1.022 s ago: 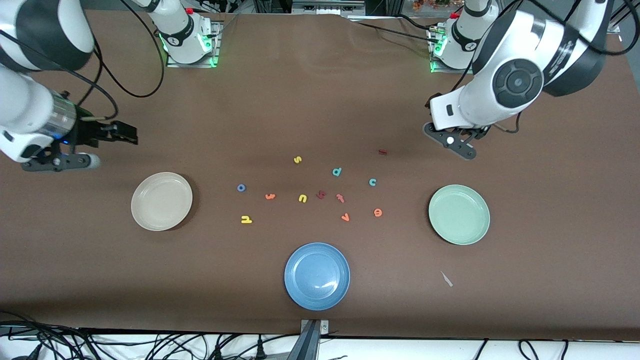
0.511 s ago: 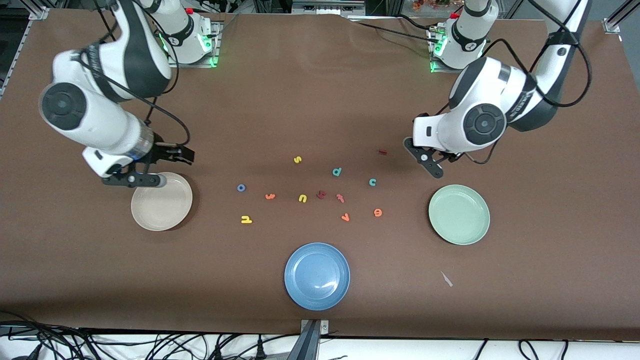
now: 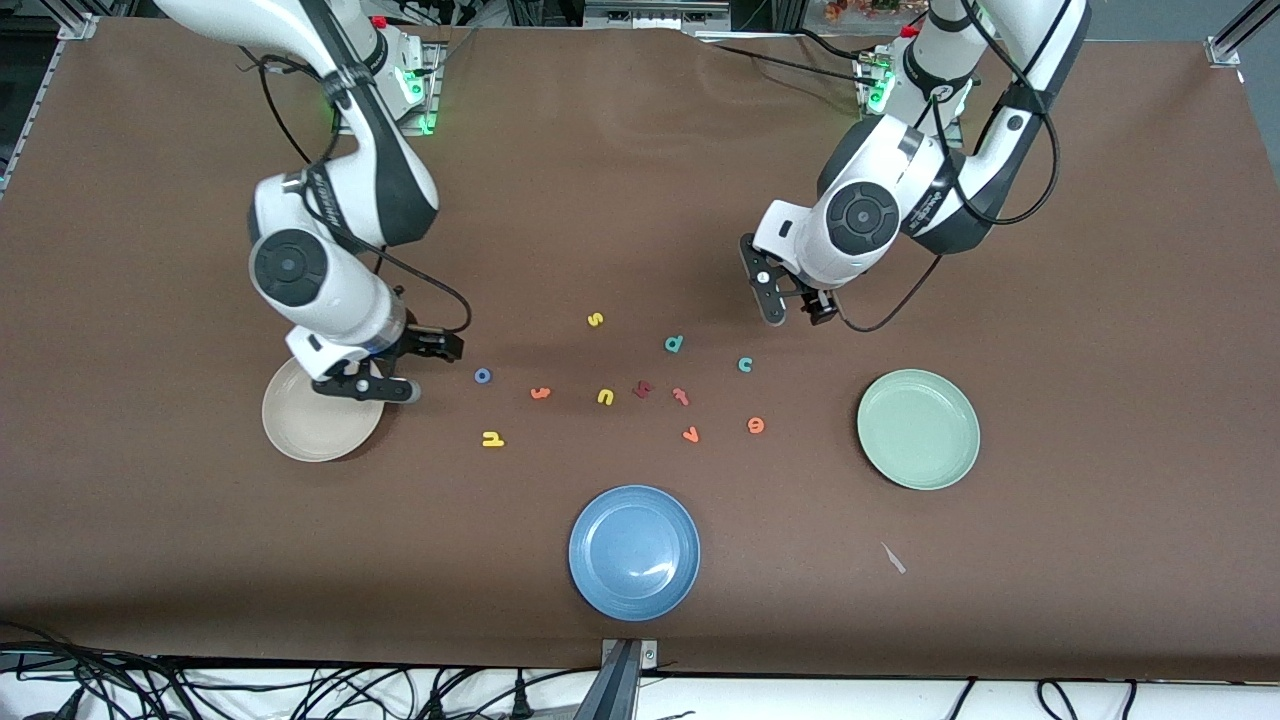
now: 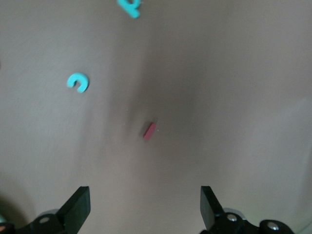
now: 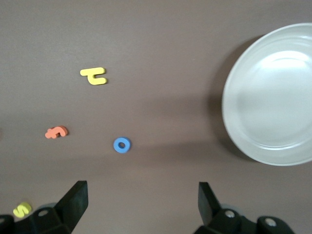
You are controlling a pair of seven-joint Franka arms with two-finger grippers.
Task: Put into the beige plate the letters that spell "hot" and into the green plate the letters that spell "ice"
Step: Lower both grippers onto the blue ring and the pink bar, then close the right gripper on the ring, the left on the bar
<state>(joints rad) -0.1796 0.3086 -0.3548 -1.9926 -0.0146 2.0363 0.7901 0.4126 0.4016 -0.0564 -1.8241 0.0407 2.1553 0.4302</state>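
Front view: over the last second both arms have swung in from the ends of the counter [image 3: 640, 200] toward the scattered letters. The right end effector [image 3: 425, 365] now hangs over the rim of the beige plate [image 3: 300, 430] on the side toward the letters, close to the blue o [image 3: 483, 376]. The left end effector [image 3: 795, 305] has come in over the spot where the dark red i lay a second ago; the arm now covers that letter here. None of the letters has shifted: the yellow h [image 3: 492, 438] and orange t [image 3: 540, 393] lie between the o and the blue plate [image 3: 634, 552], the teal c [image 3: 745, 364] and orange e [image 3: 756, 425] lie toward the green plate [image 3: 918, 429]. Both plates are empty, so I judge the sorting has not begun and each arm is lining up a first pick.

Left wrist view: the fingers [image 4: 78, 207] stand wide apart with nothing between them. The dark red i [image 4: 149, 130] lies on bare counter ahead of them, probably the target, though the height above it is hard to judge.

Right wrist view: the fingers [image 5: 73, 200] are likewise spread and empty, with the o just ahead and the beige plate beside it.
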